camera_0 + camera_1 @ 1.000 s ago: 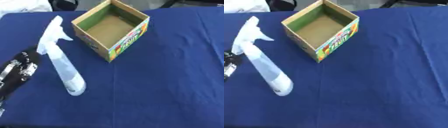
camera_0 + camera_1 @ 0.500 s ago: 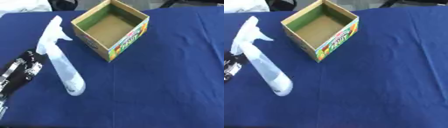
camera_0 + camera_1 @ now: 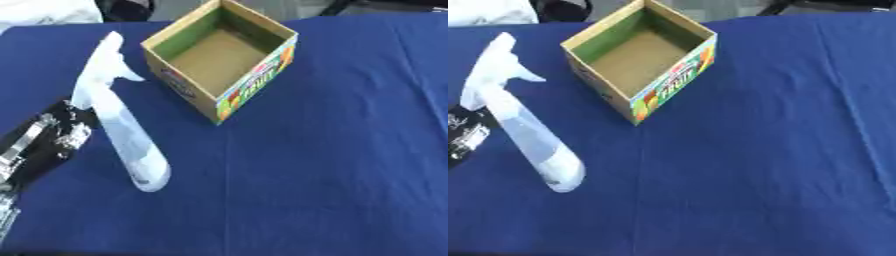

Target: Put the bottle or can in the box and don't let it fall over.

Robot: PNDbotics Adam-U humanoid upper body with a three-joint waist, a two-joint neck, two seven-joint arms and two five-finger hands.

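One blue cloth-covered table point(image 3: 332, 165) carries an open cardboard box point(image 3: 220, 57) at the far centre. Left of it a white spray bottle point(image 3: 122, 130) stands upright. Left hand point(image 3: 39, 145) rests beside the bottle's neck, holding nothing; finger opening cannot be determined.

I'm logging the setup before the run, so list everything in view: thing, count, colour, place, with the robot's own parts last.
spray bottle: one, translucent white, standing upright on the left of the table, trigger head on top, base on the table.
box: one, open-topped cardboard with colourful printed sides, nothing visible inside, upright at the far centre, right of the spray bottle.
tablecloth: one, dark blue, covering the table.
white item: one, at the far left corner, too unclear to identify.
left hand: one, black with silver, at the left edge beside the spray bottle; finger opening cannot be determined.
right hand: not in view.
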